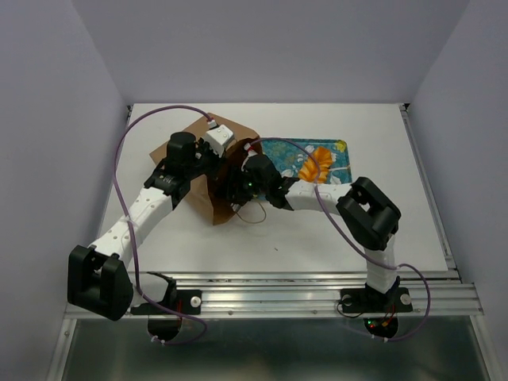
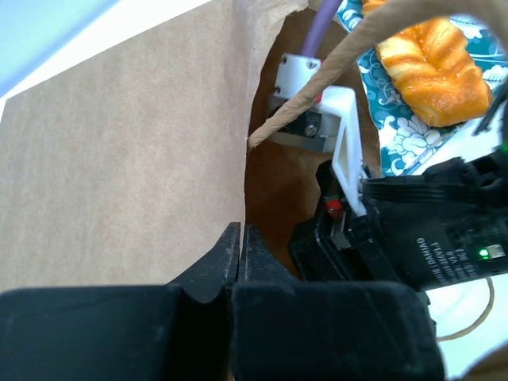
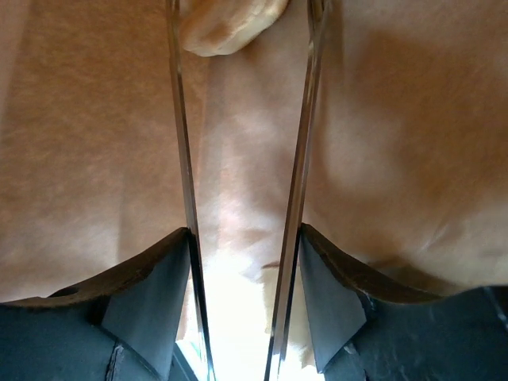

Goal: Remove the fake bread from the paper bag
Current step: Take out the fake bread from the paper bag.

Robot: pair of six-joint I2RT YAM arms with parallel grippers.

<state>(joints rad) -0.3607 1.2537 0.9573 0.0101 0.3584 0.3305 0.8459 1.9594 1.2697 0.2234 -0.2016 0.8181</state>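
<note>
The brown paper bag (image 1: 202, 178) lies on its side, mouth toward the tray. My left gripper (image 1: 228, 157) is shut on the upper edge of the bag's mouth (image 2: 240, 238) and holds it open. My right gripper (image 1: 238, 190) reaches into the mouth, its fingers hidden there in the top view. In the right wrist view it (image 3: 242, 48) is open inside the bag, with a pale golden piece of fake bread (image 3: 226, 24) just at its fingertips, untouched as far as I can tell. Another ridged golden fake bread (image 1: 321, 164) lies on the tray and also shows in the left wrist view (image 2: 432, 67).
The blue patterned tray (image 1: 286, 149) sits right of the bag at the back. A cord handle (image 2: 341, 71) of the bag crosses the left wrist view; another loops on the table (image 1: 252, 213). My right arm's wrist (image 2: 397, 246) fills the bag mouth.
</note>
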